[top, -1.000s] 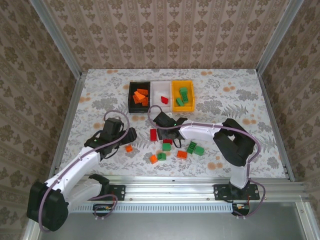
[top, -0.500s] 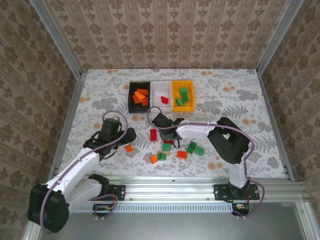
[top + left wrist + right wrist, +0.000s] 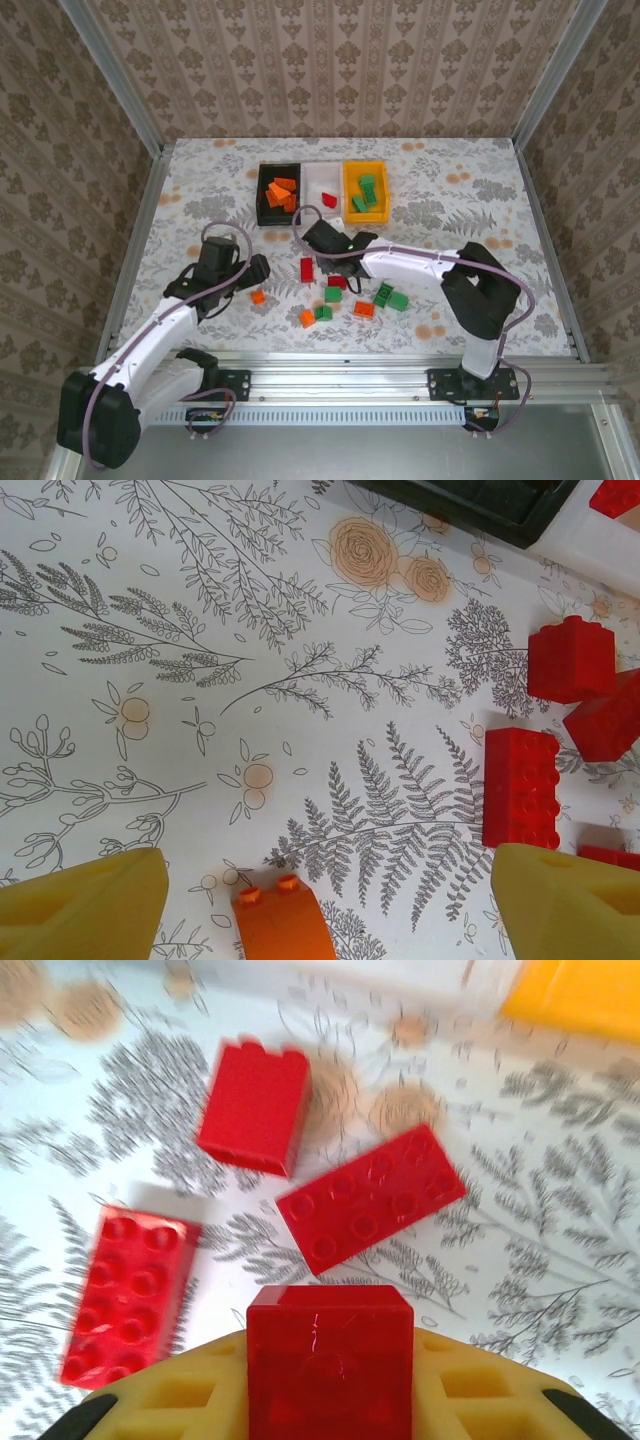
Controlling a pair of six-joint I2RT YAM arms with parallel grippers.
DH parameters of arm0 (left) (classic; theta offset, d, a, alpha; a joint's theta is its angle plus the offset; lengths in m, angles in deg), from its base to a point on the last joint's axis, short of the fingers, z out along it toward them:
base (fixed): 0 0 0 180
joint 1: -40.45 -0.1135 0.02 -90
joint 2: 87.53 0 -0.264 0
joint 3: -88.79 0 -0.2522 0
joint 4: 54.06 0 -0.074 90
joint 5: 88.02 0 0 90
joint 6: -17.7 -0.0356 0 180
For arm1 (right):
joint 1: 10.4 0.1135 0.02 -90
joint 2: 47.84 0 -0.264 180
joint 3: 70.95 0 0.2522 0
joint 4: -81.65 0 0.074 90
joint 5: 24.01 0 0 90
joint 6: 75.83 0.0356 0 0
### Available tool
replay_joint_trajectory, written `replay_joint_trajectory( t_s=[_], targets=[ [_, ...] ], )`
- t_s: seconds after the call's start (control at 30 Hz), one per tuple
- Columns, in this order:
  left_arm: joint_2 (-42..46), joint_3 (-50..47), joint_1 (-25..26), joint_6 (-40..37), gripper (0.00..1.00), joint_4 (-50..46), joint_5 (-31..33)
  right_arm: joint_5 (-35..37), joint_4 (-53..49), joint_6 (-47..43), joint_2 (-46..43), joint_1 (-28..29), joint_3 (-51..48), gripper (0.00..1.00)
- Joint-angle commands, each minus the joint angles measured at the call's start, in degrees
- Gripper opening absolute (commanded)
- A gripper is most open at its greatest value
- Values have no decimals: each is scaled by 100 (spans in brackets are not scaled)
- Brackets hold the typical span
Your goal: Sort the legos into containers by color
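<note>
Floral table [image 3: 200, 180] leaves wide margins around central containers [image 3: 315, 178] and scattered legos [image 3: 364, 309].

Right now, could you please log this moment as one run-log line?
left gripper: open over orange brick | right gripper: shut on red brick

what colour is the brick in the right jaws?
Red. The held brick shows best in the right wrist view.
</note>
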Motion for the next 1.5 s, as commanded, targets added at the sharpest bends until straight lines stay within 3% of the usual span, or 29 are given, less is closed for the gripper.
replay_joint_trajectory(
  t_s=[0.0,0.13,0.3,0.53,0.67,0.8,0.93,1.13,1.33,1.47],
  targets=[
    [5,69,-108,-46,90,114,-99,368,-219,-580,-83,-222,630,26],
    [-47,-22,-216,91,100,199,-237,198,-92,-1042,384,-675,1460,26],
    [-106,-151,-339,210,100,286,-441,-199,-142,-1330,1355,-1065,2638,26],
    [-163,-135,-490,174,100,264,-538,-374,-1021,-1705,2982,-1369,4691,27],
    [-257,-108,-544,133,100,297,-601,-485,-1310,-1746,3538,-1434,5390,28],
    [-377,-100,-571,129,100,344,-640,-467,-1543,-1804,3822,-1451,5805,35],
    [-466,-64,-575,146,100,372,-687,-468,-1593,-1803,3779,-1451,5809,48],
    [-416,-3,-580,166,100,326,-737,-357,-1389,-1808,3218,-1427,5367,49],
    [-109,2,-597,139,100,109,-489,-294,-695,-1375,1518,-1033,3366,49],
    [186,-176,-705,259,100,77,-305,-178,-74,-586,508,-464,1719,59]
  ],
)
